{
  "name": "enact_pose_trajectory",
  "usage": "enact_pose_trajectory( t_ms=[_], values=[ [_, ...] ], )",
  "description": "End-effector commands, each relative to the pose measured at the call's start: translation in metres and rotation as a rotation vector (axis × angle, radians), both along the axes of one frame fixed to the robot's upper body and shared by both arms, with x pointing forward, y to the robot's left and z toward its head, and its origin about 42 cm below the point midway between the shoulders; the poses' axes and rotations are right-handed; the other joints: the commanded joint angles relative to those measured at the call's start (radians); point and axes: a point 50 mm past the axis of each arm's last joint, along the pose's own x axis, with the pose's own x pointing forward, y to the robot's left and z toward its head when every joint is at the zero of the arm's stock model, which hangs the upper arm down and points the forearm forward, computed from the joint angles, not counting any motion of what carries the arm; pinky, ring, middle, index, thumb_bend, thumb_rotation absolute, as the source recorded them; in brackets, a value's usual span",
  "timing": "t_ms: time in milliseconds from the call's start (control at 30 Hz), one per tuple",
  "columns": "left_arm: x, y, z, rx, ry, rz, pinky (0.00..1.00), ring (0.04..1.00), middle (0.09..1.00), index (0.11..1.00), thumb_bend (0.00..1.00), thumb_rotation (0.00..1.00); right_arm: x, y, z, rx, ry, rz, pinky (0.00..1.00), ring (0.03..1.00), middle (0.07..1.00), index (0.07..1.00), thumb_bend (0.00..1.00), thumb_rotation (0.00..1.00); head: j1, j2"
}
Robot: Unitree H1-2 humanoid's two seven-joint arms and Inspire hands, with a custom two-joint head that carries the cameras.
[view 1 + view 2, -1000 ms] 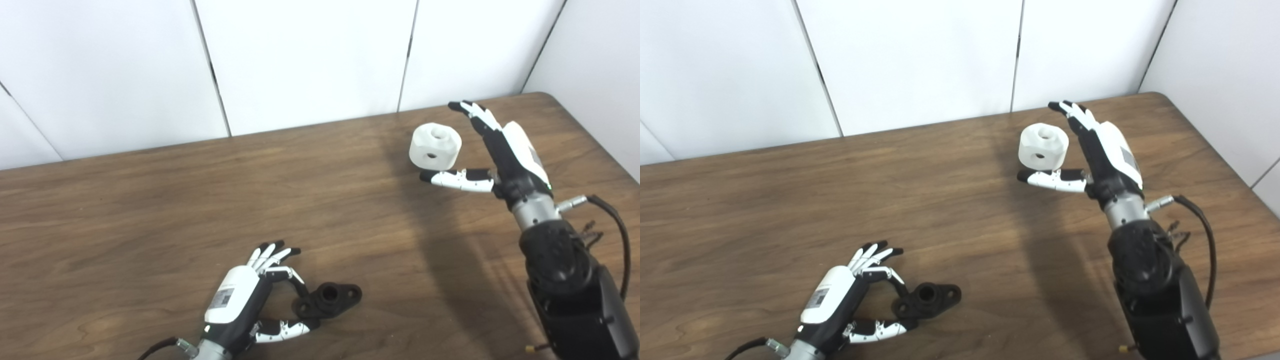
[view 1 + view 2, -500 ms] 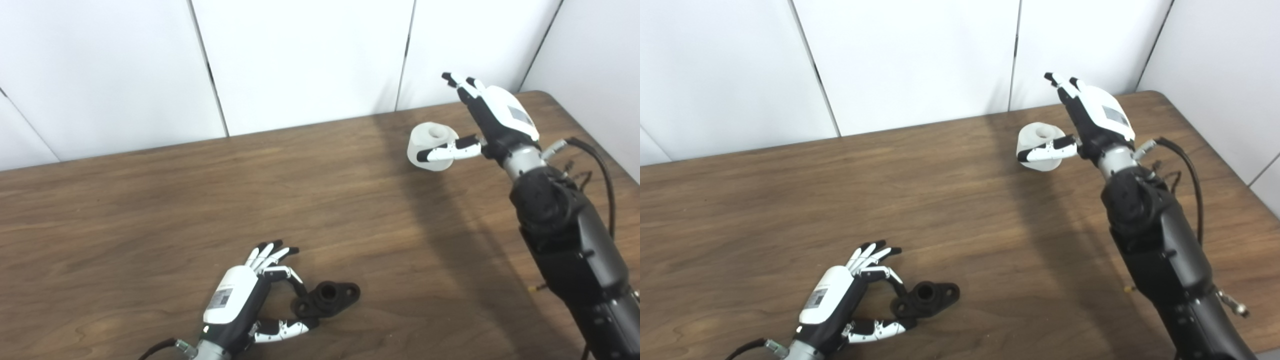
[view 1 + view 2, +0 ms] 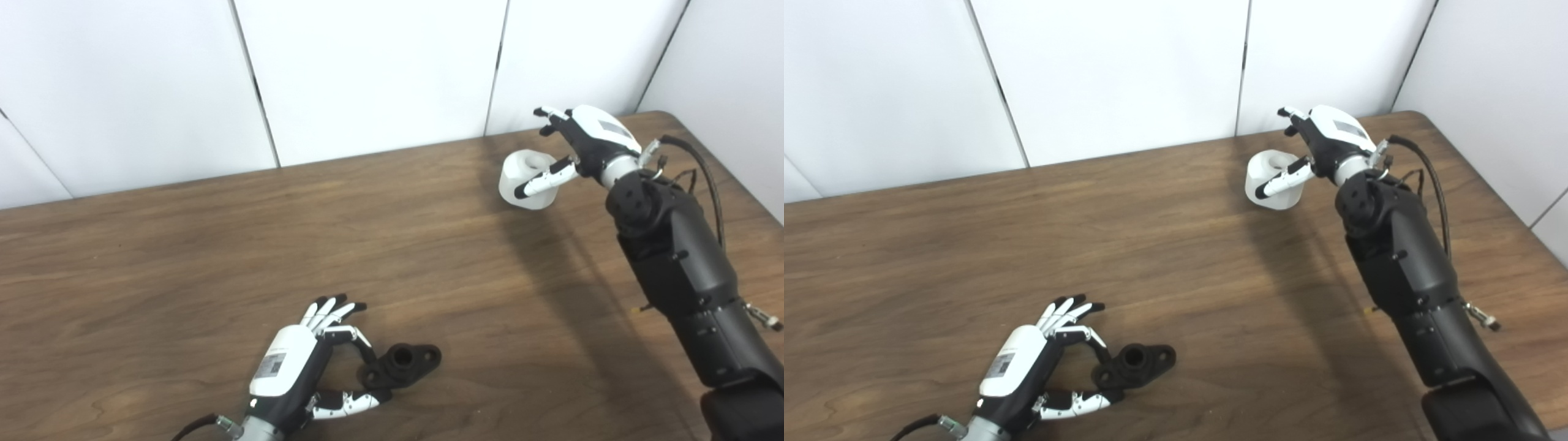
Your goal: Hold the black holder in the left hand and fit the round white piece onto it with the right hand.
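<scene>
The black holder lies on the wooden table near the front edge, its round socket facing up. My left hand rests beside it, one finger and the thumb pinched on the holder's left lug, the other fingers stretched out. The round white piece stands on the table at the far right. My right hand hovers over its right side, open. Its thumb lies across the front of the piece and its fingers curl above and behind it. I cannot tell whether they touch it.
White wall panels close off the table's far edge, and another wall runs along the right. The table's right edge lies close behind my right arm. Bare wood stretches between the two hands.
My right hand has swung down and over the white piece, its thumb crossing the front and its fingers curling down. The piece, the holder and my left hand have stayed in place.
</scene>
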Motion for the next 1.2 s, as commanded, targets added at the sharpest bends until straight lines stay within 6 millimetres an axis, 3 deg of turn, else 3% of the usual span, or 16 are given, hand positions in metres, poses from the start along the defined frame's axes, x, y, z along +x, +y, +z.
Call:
enact_pose_trajectory(
  t_ms=[0, 700, 1167],
  values=[
    [-0.003, 0.004, -0.017, 0.097, 0.07, 0.024, 1.0, 0.973, 0.892, 0.489, 0.51, 0.06, 0.008, -0.01, 0.032, -0.049, -0.034, -0.021, 1.0, 1.0, 0.85, 0.892, 0.93, 0.35, -0.001, -0.001],
    [-0.003, -0.006, -0.015, 0.104, 0.072, 0.022, 1.0, 0.969, 0.887, 0.49, 0.51, 0.06, 0.025, -0.003, 0.054, -0.131, 0.088, -0.049, 1.0, 0.97, 0.863, 0.846, 0.93, 0.41, 0.007, 0.004],
    [-0.002, -0.009, -0.012, 0.103, 0.068, 0.021, 1.0, 0.969, 0.882, 0.49, 0.51, 0.06, 0.033, 0.008, 0.051, -0.167, 0.126, -0.025, 0.91, 0.941, 0.844, 0.853, 0.93, 0.43, 0.015, 0.016]
  ],
)
